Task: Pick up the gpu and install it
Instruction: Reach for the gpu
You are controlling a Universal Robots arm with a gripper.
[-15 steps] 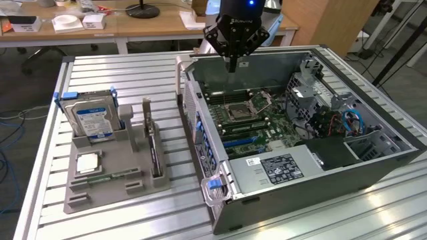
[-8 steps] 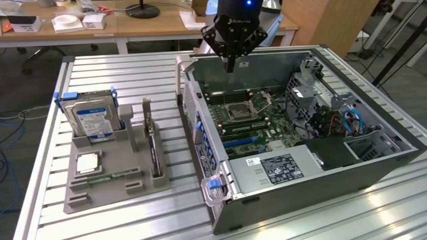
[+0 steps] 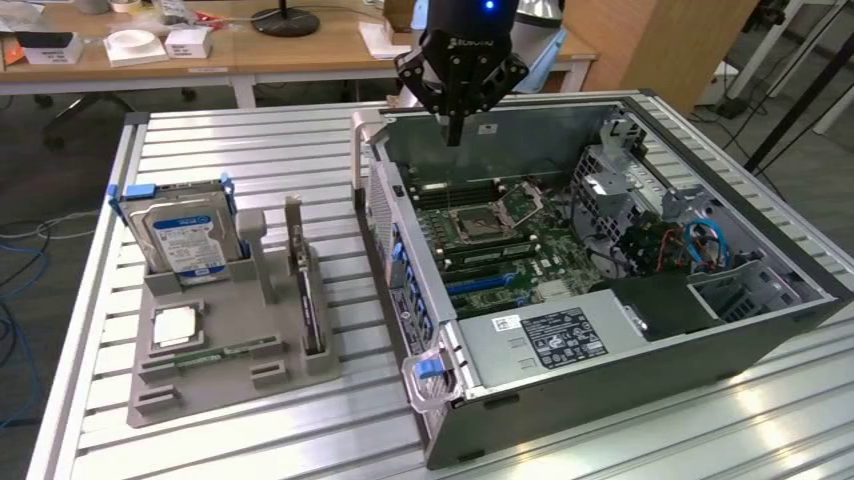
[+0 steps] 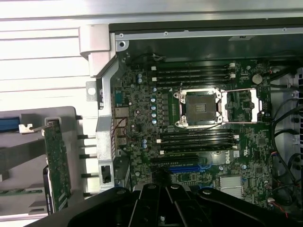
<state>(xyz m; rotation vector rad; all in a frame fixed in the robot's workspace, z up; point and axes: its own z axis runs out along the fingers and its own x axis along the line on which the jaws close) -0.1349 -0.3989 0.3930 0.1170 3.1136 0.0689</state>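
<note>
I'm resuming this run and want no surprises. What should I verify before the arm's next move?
1. gpu standing in the gray holder: ok.
2. Gripper empty: ok.
3. Gripper open for a grasp: not ok, shut.
4. Gripper over the gpu: not ok, it hangs above the open case.
5. Blue expansion slot free: ok.
6. Slot latch position: cannot tell.

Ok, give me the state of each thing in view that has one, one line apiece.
computer case, lying on its side, side panel off.
gripper, shut, empty, above the case.
gpu, standing on edge in the grey holder, not picked up.
hard drive, upright in the holder.
CPU socket, empty, retention frame open.
</note>
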